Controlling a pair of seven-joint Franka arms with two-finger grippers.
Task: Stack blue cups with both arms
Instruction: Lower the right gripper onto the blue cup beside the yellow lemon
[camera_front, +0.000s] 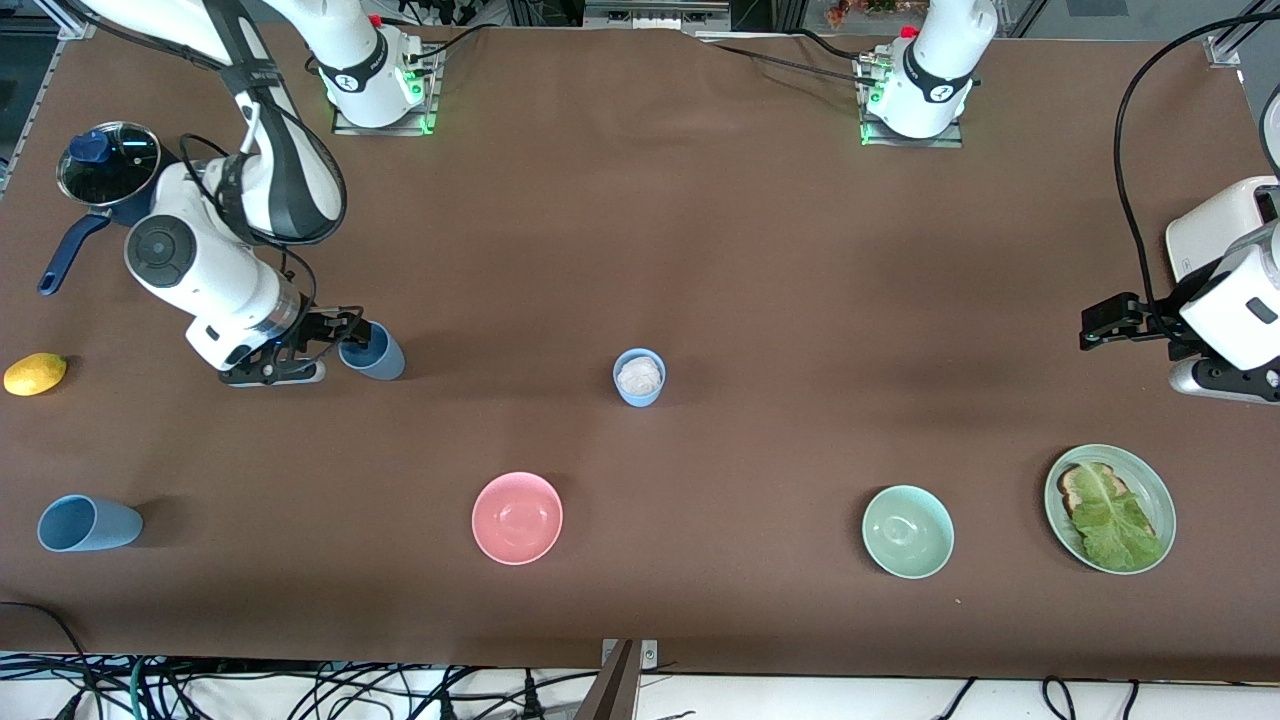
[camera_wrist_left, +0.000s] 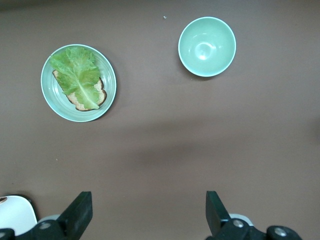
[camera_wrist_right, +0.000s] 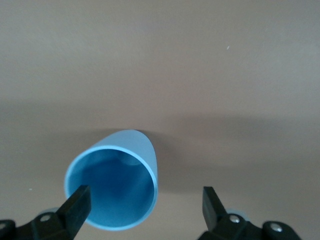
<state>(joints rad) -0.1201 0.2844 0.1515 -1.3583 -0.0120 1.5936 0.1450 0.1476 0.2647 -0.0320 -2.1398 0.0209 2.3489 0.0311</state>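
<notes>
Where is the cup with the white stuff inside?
The cup with white stuff stands upright mid-table in the front view, farther from the camera than the pink bowl, between the two arms' ends.

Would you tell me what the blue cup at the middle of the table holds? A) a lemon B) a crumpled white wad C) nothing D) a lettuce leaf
B: the front view looks down into the upright light blue cup and shows a crumpled white wad inside it.
</notes>
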